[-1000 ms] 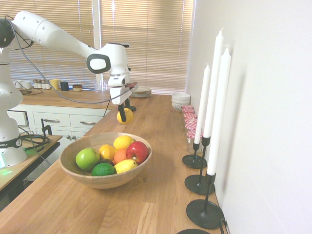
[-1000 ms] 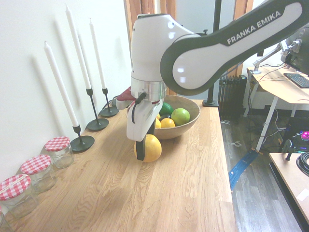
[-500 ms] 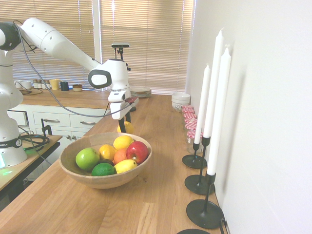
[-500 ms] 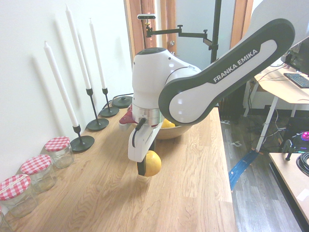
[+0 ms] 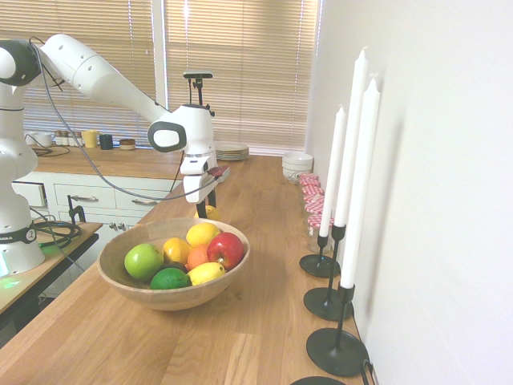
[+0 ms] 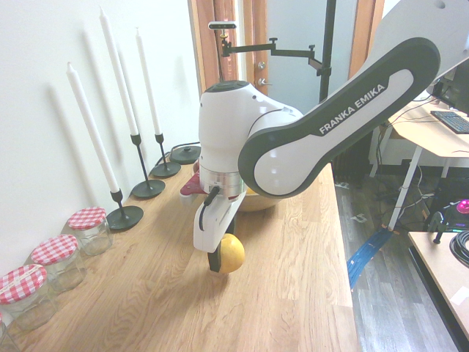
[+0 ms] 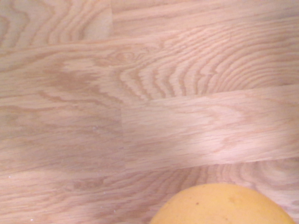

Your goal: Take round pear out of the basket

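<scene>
The round pear (image 6: 232,253), yellow and smooth, is outside the basket, low over the wooden countertop (image 6: 278,293). My gripper (image 6: 220,257) is shut on it, pointing straight down. In the first exterior view the pear (image 5: 209,212) peeks out just behind the basket (image 5: 172,298), with the gripper (image 5: 205,210) around it. I cannot tell if the pear touches the wood. The wrist view shows the pear's top (image 7: 224,205) close over the wood grain. From the second exterior view, the basket (image 6: 258,202) is mostly hidden behind the arm.
The basket holds a green apple (image 5: 143,260), a red apple (image 5: 226,249), a lime (image 5: 170,279), lemons and small orange fruits. Three black candlesticks with white candles (image 5: 349,200) line the wall. Jars with red checked lids (image 6: 88,229) stand along it too.
The arm has come down with the pear in its grip, bringing the fruit from well above the countertop to just over it. The basket and its fruit have not moved.
</scene>
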